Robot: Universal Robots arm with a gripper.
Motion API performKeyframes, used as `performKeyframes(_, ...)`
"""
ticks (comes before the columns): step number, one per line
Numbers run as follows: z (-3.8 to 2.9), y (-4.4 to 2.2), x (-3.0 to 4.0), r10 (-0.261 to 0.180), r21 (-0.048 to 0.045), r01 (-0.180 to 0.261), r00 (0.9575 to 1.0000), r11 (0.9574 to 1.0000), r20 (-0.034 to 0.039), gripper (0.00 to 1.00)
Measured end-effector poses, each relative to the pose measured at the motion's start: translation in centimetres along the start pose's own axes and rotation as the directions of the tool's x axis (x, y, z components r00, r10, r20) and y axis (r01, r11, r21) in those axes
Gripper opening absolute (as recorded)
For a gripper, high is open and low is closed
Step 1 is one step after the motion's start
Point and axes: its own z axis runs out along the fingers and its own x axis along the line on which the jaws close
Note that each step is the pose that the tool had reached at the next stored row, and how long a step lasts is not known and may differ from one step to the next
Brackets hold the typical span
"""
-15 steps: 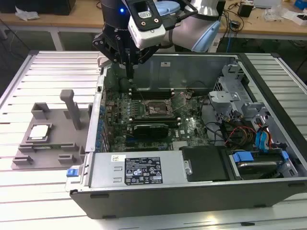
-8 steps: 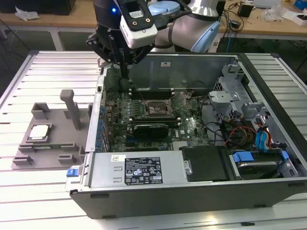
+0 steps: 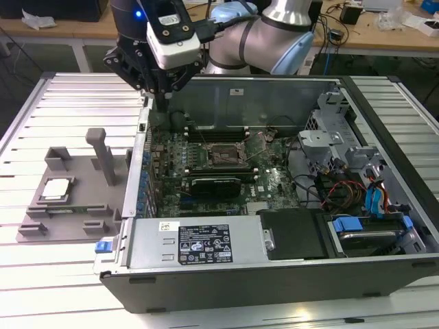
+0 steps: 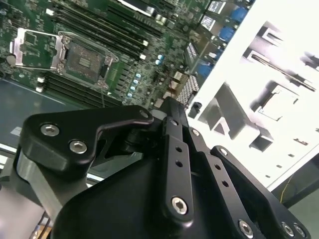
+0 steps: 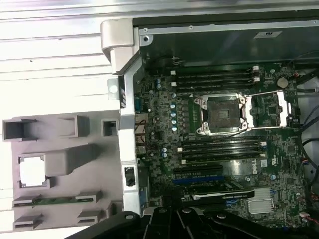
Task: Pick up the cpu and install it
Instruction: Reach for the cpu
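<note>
Hovering above the far left corner of the case [image 3: 240,284], as the exterior view has it: gripper [image 3: 163,103], jaws drawn together, nothing between them.

Item: cpu [image 3: 56,190]. Flat silvery square with a paler rim, lying level in a recess of the tray [image 3: 79,171]. The tray rests on the table [image 3: 75,96], outside the case at the exterior view's left. The cpu is well apart from the gripper and not yet lifted.

Item: socket [image 3: 223,156]. Sits on the motherboard [image 3: 274,181], mid-case. It holds no chip, and the first wrist view shows its load plate [image 5: 271,107] swung back.

Item: post [image 3: 103,156]. Stands upright on the tray, between the cpu and the case wall. Lower blocks stand on the far part of the tray.

Step in hand, by judgement: the reach to the cpu, with the pick-up itself not begun.

Handling notes, by judgement:
- The jaws would have to part wider than the chip before any descent.
- A straight drop from directly above the recess keeps the gripper off the post.
- The jaws should be squared to two opposite edges, taking the chip by its rim.
- Closing should be gentle, since a thin flat part tips or skates if pinched off-centre.
- The lift should be level, so that no corner catches the lip of the recess.
</note>
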Motion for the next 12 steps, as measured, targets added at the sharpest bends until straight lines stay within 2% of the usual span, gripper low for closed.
performKeyframes(3,-0.02,-0.06,0.74,0.000,0.0000,0.000,1.0000,1.0000,0.0000,0.11)
performKeyframes(12,-0.06,-0.16,2.06,0.000,0.0001,0.000,1.0000,1.0000,0.0000,0.11)
